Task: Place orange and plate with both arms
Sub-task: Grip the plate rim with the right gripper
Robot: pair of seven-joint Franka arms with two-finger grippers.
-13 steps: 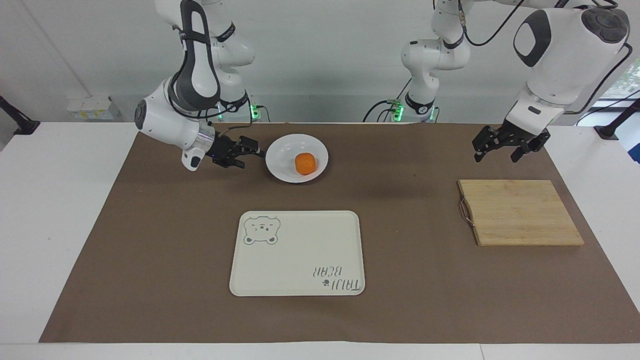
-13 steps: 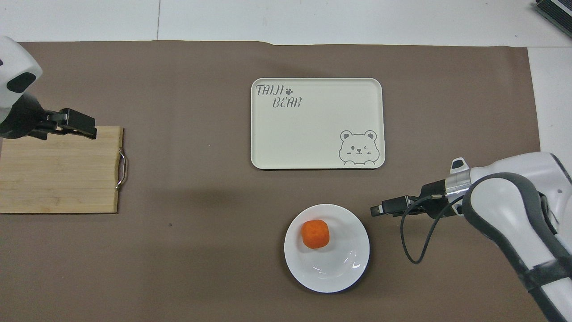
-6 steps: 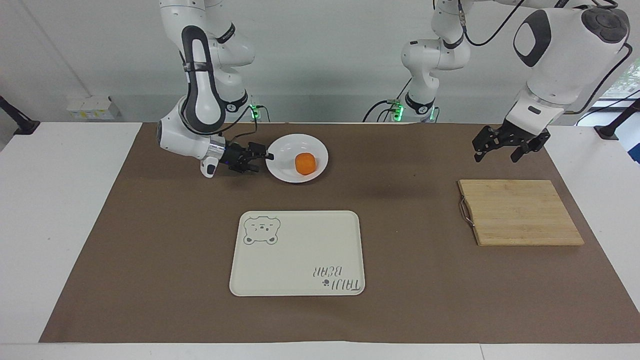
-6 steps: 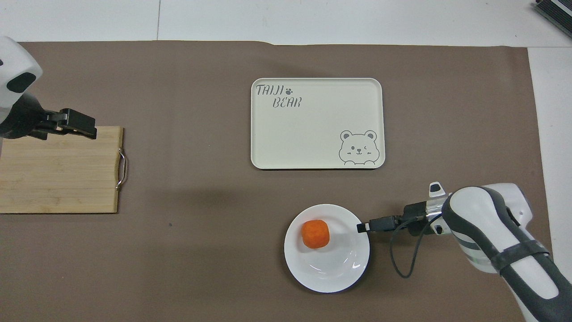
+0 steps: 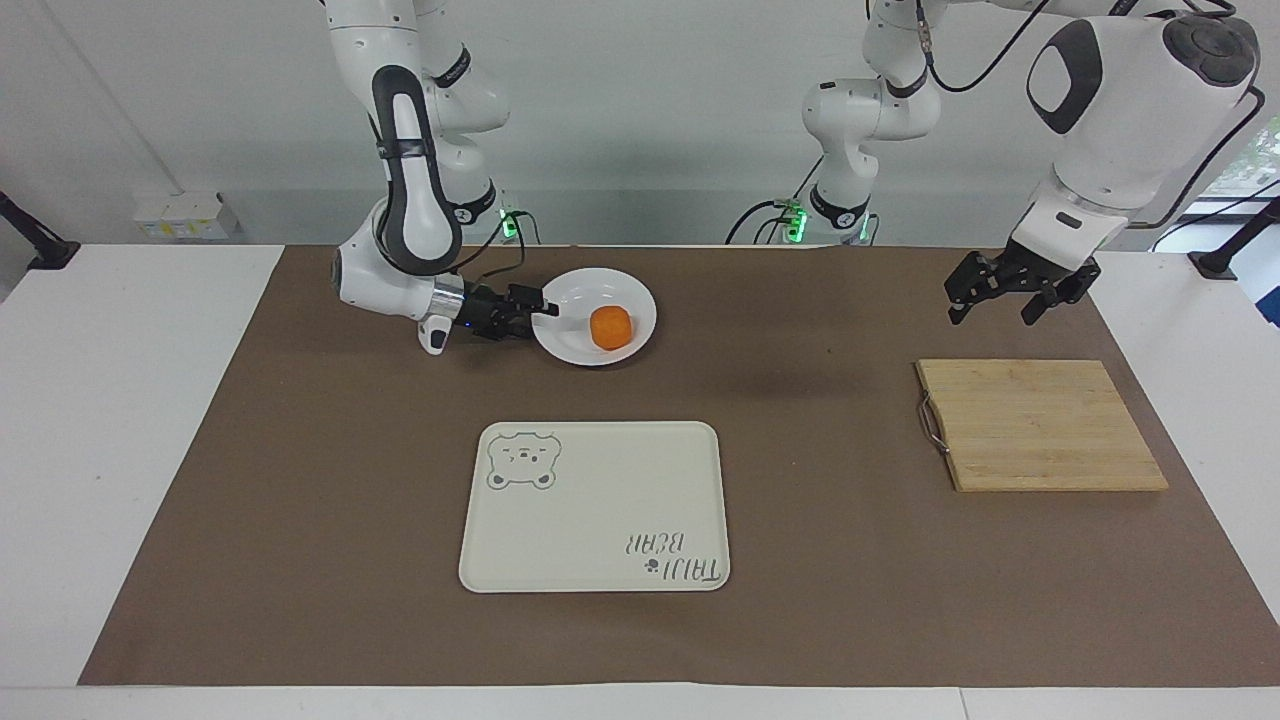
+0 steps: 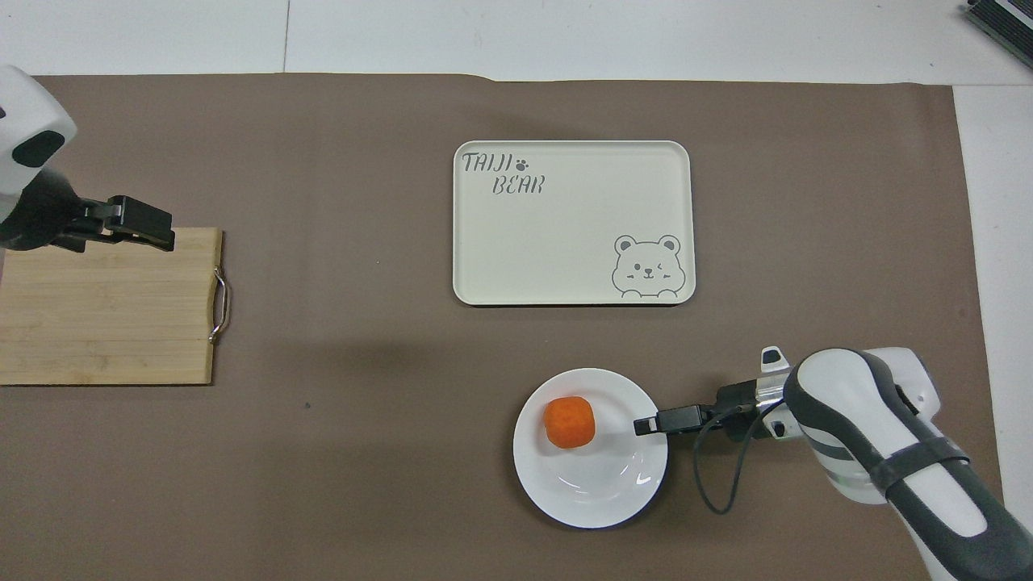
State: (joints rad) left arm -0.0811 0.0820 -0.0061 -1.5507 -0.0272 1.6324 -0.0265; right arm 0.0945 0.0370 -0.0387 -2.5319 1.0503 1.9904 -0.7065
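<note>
Here the right gripper point(image 5: 545, 312) slants down at the plate point(image 5: 575, 345) rim, seemingly straddling it, grip unclear; the orange point(image 5: 610, 327) sits on the plate just past the fingertips.

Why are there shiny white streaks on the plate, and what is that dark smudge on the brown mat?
In the overhead view, the round glossy white plate shows small bright streaks near its rim: glare from lights above. The small matte orange fruit has none. In both views a soft dark patch lies on the brown mat, most likely an arm's shadow.
</note>
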